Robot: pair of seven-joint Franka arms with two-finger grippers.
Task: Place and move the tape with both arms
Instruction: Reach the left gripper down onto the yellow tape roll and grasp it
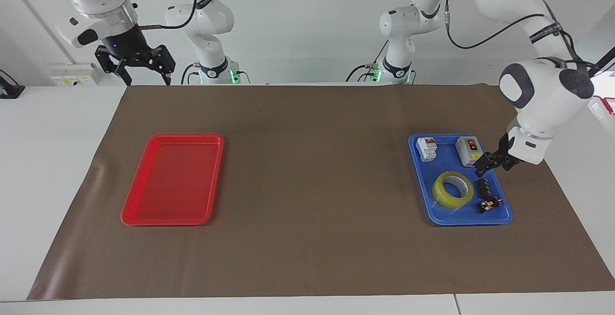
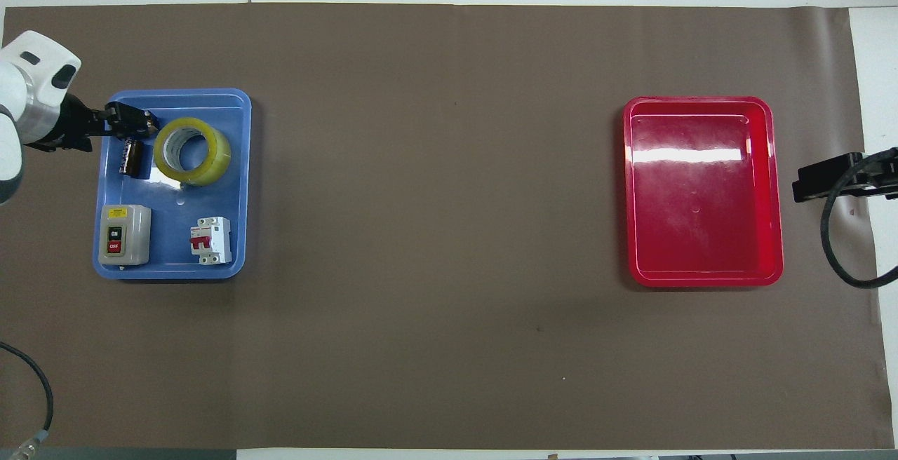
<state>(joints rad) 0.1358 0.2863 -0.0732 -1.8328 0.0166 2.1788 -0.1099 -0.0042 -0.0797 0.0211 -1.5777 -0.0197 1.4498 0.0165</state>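
Seen from across the table, the right end effector waits, spread and empty, at eleven o'clock of the red tray, which has open mat all round. The tape lies flat in the blue tray, with the rim close at six o'clock and a black cylinder at three. The left end effector, spread and empty, hovers at the tape's one o'clock, likely lining up.

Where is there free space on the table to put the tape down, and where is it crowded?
The red tray holds nothing, and the brown mat is bare between it and the blue tray. The blue tray is crowded: tape, grey switch box, white breaker and black parts, with the left end effector above them.
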